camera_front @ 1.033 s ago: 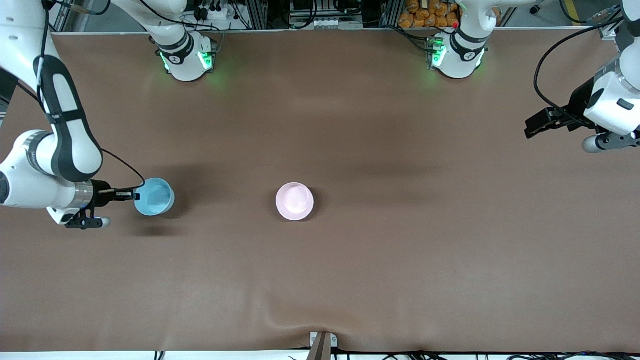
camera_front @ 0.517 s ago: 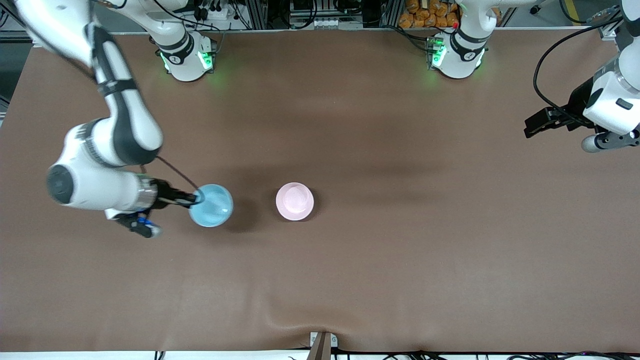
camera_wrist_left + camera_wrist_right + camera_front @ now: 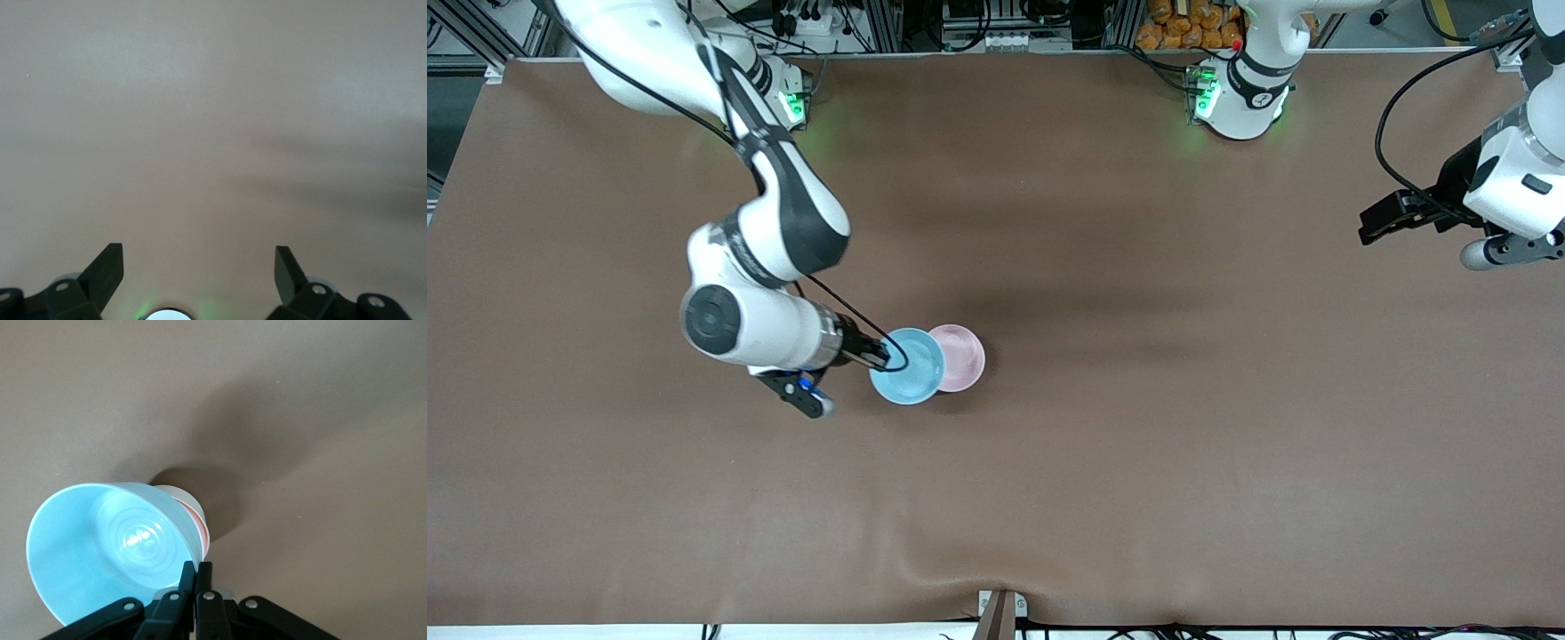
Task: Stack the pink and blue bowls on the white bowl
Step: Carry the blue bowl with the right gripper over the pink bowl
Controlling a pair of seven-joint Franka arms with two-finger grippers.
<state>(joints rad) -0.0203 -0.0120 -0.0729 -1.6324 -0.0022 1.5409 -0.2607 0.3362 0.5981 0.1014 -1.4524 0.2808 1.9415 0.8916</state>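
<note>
Carrying the light sky-blue round plastic bowl (image 3: 908,365) pinched by its rim in our right tool (image 3: 882,357), we had swung it from the right arm's end of the worktop (image 3: 1138,462) to overlap the pale pink round plastic bowl (image 3: 963,356), so stacking looked close; our left tool (image 3: 197,267) waited, spread open.

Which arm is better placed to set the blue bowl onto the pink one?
Right: the right gripper grips the blue bowl partly over the pink bowl. The left gripper waits, open, at the table's end.
</note>
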